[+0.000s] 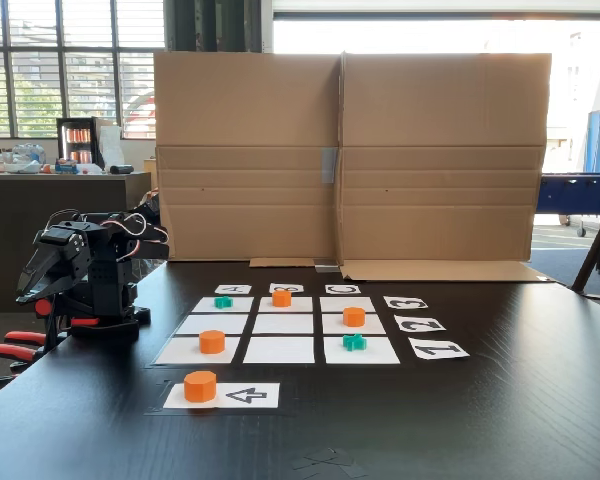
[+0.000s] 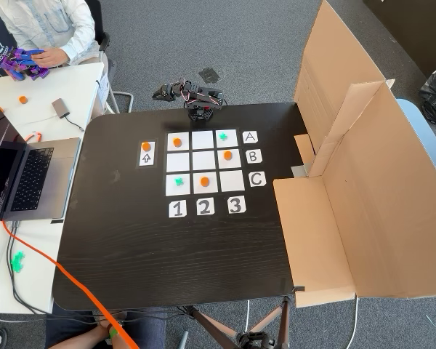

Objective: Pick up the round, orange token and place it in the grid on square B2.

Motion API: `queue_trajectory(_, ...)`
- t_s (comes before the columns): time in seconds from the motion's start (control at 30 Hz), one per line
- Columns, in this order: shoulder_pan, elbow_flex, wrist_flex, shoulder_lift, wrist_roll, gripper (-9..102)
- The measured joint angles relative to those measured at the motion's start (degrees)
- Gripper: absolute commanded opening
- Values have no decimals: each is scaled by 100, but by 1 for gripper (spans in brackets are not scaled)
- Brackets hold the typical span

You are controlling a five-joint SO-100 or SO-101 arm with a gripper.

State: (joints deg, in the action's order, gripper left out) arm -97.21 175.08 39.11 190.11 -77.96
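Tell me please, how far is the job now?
Not started, it seems. The orange token lies on the arrow sheet beside the grid. Square B2 is bare. The arm sits folded at the table edge, holding nothing visible; its fingers are unclear. Picking and placing both remain.

In a fixed view from above, the claw [image 2: 201, 114] sits at the desk's [image 2: 131, 247] far edge. The grid [image 2: 191, 161] lies just below the claw, with square B2 [image 2: 203, 161] at its centre. Below-left of the claw, beside the grid, the round token [image 2: 146, 146] rests on the arrow sheet [image 2: 147, 157]. A cardboard wall [image 2: 363, 189] stands well to the claw's right.
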Motion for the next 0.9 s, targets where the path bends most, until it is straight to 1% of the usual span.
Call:
queue_trajectory(0.07,-70,0,0,0,-88,-1)
queue_trajectory(0.13,-88,0,0,0,-457,-1)
queue_trajectory(0.27,-88,0,0,0,-624,-1)
queue_trajectory(0.9,-88,0,0,0,-624,-1)
